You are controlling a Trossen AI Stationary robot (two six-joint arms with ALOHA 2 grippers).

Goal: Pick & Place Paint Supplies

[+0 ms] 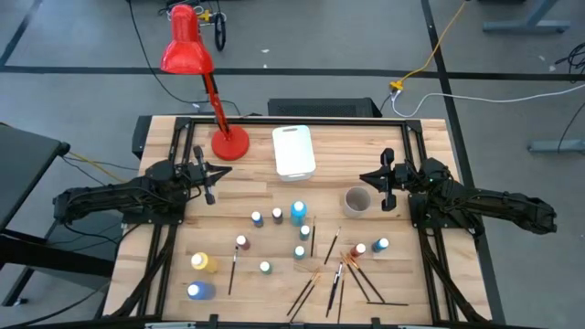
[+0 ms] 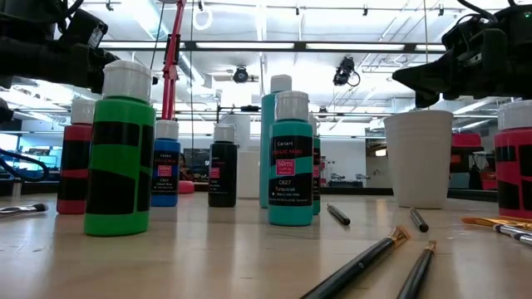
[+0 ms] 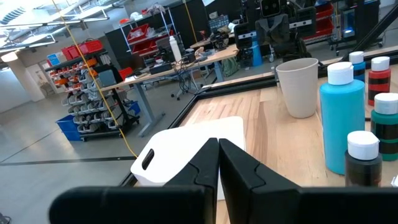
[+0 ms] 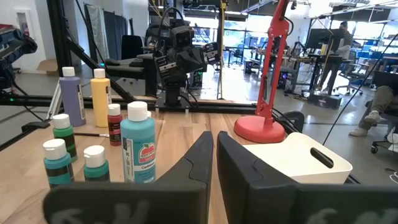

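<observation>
Paint bottles [image 1: 298, 212] and paintbrushes [image 1: 340, 274] are lying scattered over the near half of the worktop [image 1: 256, 183]. Left end effector [image 1: 209, 195] and right end effector [image 1: 385, 203] are hovering at opposite sides, fingers pressed together, gripping nothing.

looked like a big open robotics lab or workshop, grey concrete floor [image 1: 82, 37], shelves of red parts bins [image 3: 149, 31], cluttered workbenches [image 3: 180, 65], exposed ceiling lights [image 2: 241, 75], cables everywhere
</observation>
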